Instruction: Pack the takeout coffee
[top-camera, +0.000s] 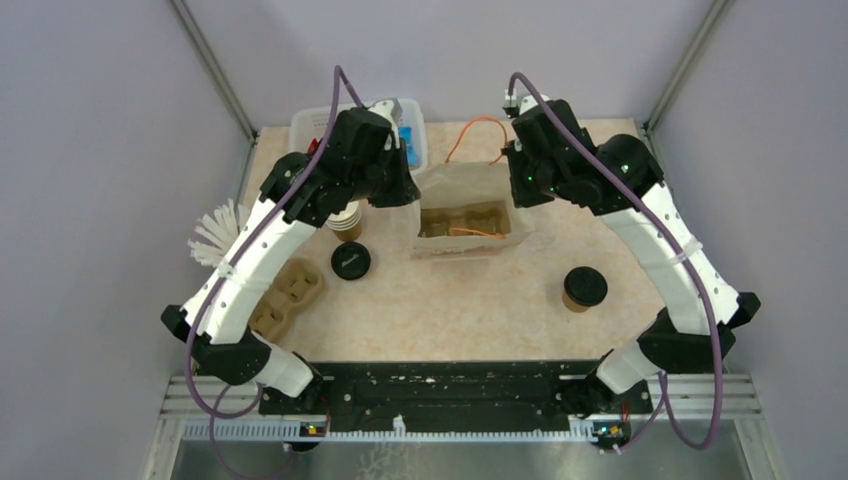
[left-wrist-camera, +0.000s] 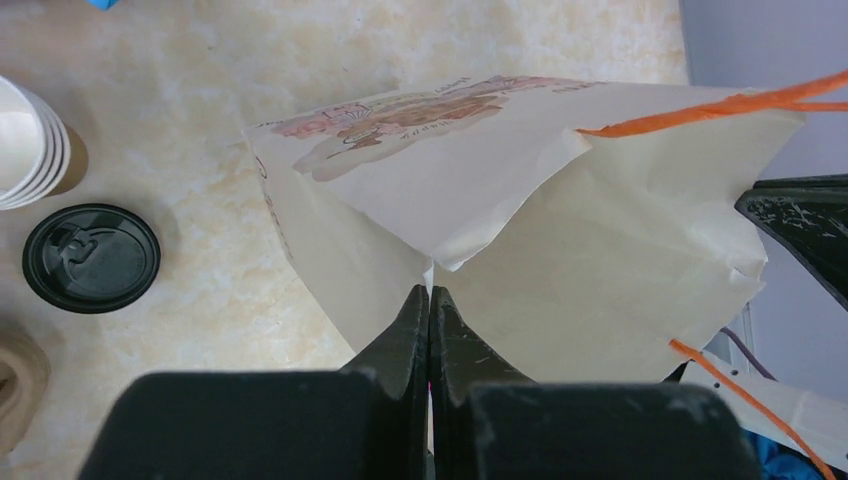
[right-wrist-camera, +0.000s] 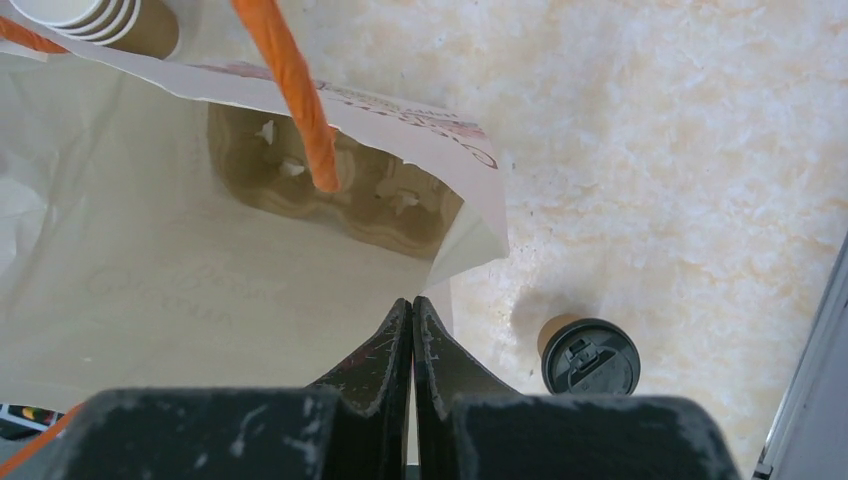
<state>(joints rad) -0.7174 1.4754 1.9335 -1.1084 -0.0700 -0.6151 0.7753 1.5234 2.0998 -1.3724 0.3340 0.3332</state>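
Note:
The takeout coffee (top-camera: 584, 288), a brown cup with a black lid, stands on the table right of centre; it also shows in the right wrist view (right-wrist-camera: 590, 356). A cream paper bag (top-camera: 470, 190) with orange handles stands open at the back centre, with a pulp cup carrier (top-camera: 462, 222) inside. My left gripper (top-camera: 412, 196) is shut on the bag's left rim (left-wrist-camera: 430, 292). My right gripper (top-camera: 514, 188) is shut on the bag's right rim (right-wrist-camera: 413, 302). The two hold the bag's mouth (right-wrist-camera: 150, 290) spread. The coffee is apart from both grippers.
A loose black lid (top-camera: 351, 262) lies left of the bag, also in the left wrist view (left-wrist-camera: 91, 258). A stack of lidless cups (top-camera: 347, 220) stands behind it. A second pulp carrier (top-camera: 285, 297) and white cutlery (top-camera: 215, 232) lie far left. A clear bin (top-camera: 300, 128) sits at the back.

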